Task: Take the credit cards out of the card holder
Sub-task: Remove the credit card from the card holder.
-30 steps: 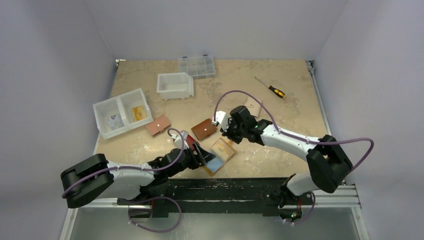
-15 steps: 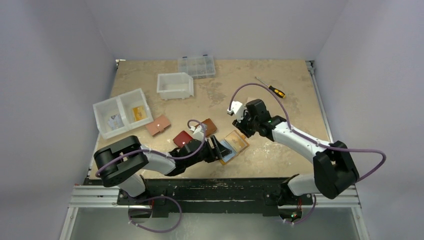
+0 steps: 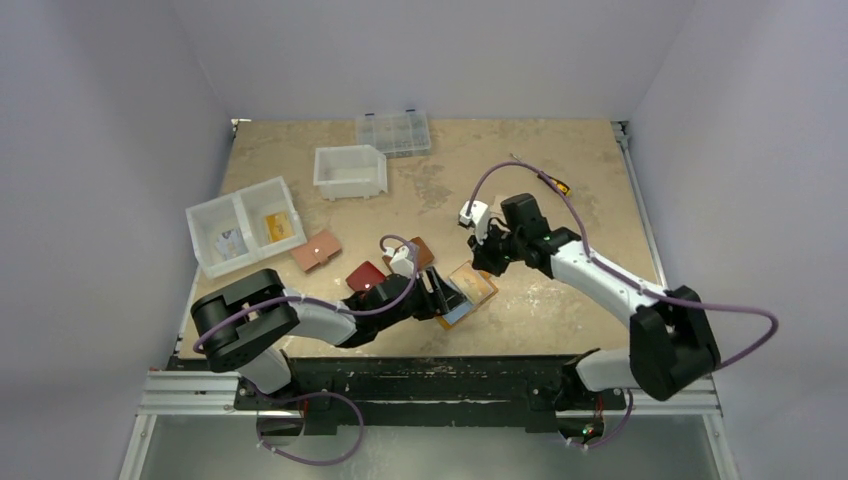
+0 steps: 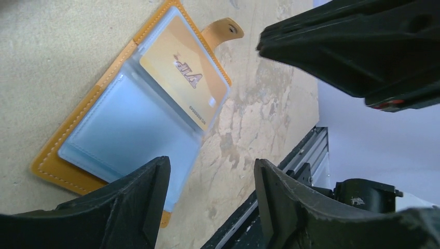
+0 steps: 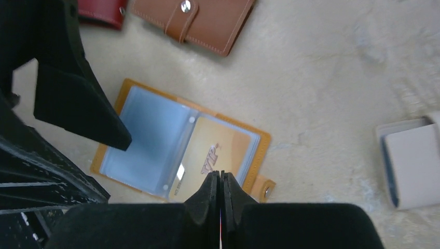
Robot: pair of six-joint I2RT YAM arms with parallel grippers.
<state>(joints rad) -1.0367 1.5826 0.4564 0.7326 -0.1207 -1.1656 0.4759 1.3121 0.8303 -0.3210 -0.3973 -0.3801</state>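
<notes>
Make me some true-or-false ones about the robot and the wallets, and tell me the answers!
1. The yellow card holder lies open on the table. True.
2. An orange card sits inside it. True.
3. The left fingers are squeezing a card. False: they are spread apart, holding nothing.
4. The right fingers are wide open. False: they are pressed together.
5. The brown wallet is open. False: it is snapped shut.
</notes>
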